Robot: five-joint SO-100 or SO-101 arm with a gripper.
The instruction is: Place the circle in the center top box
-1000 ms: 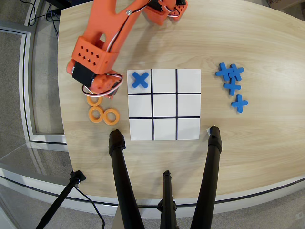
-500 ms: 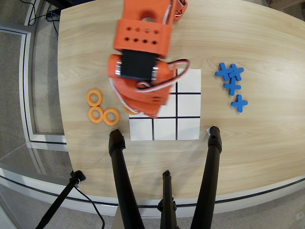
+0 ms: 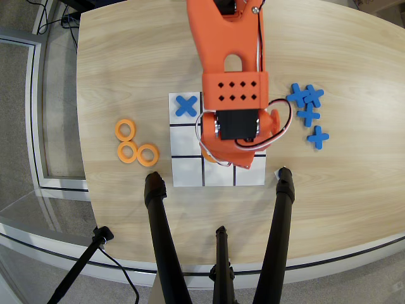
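Observation:
My orange arm reaches down over the paper grid [image 3: 186, 172], and its wrist covers the middle and right cells. The gripper [image 3: 221, 161] sits under the wrist, above the center bottom box [image 3: 219, 178], the middle cell of the row nearest the bottom of the overhead view. An orange sliver of the circle [image 3: 208, 156] peeks out at the gripper's left edge, so the gripper looks shut on it. The jaws themselves are hidden. Three more orange rings [image 3: 128, 152] lie on the table left of the grid.
A blue X [image 3: 185, 105] lies in the grid's top-left cell. Several blue crosses [image 3: 308, 107] lie in a cluster right of the grid. Black tripod legs [image 3: 159, 221] rise from the table's near edge, just below the grid.
The arm swung from the ring pile at the left across to the grid's lower middle. One ring left the pile with the gripper; three stay behind.

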